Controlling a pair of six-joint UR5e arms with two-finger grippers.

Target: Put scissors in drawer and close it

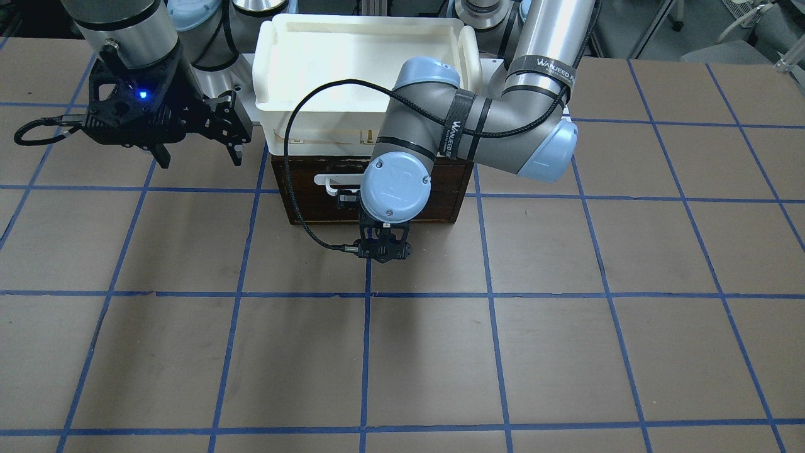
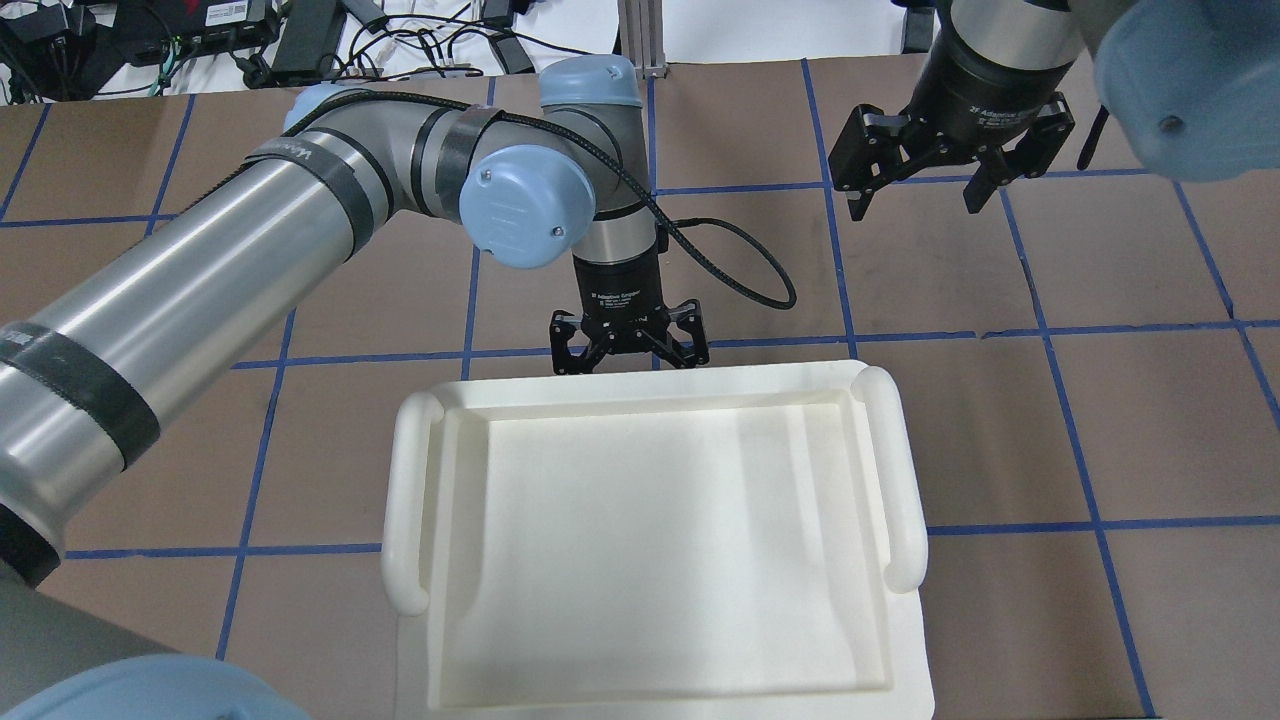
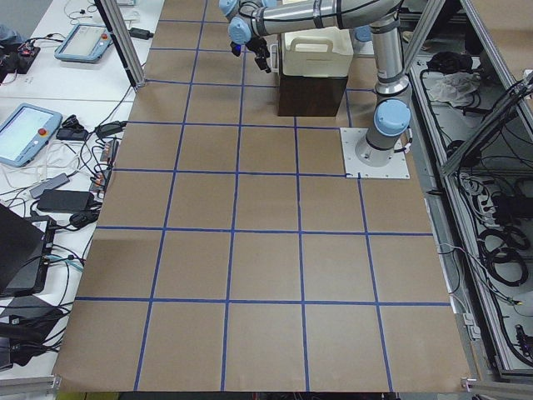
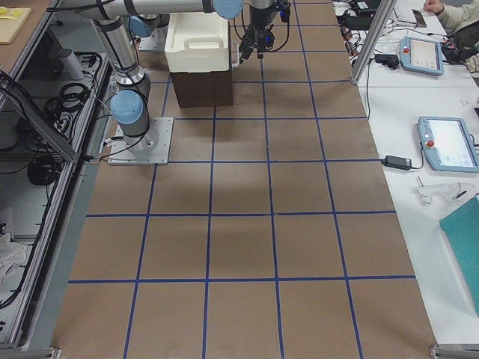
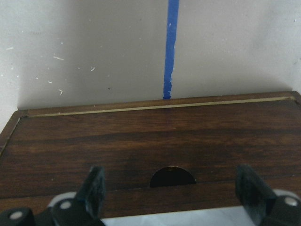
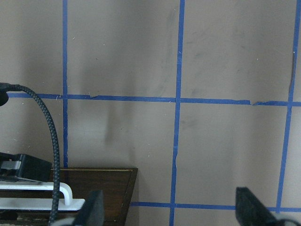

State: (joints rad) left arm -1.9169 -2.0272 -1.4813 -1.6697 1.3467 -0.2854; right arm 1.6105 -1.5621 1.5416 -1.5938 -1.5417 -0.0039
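The drawer (image 1: 446, 189) shows only its dark brown front, and none of its pale inside shows. Its white bar handle (image 1: 327, 181) is on that front. My left gripper (image 2: 630, 355) is open, right at the drawer front. In the left wrist view (image 5: 171, 179) its fingers stand wide apart, with the white handle at the bottom edge between them. My right gripper (image 1: 201, 157) is open and empty above the table beside the drawer; it also shows in the overhead view (image 2: 915, 205). The scissors show in no view.
A white plastic tray (image 2: 660, 385) sits on top of the drawer's cabinet and hides it from above. The brown table (image 1: 402, 352) has a grid of blue tape lines. A black cable (image 1: 295, 189) loops from the left wrist past the drawer front.
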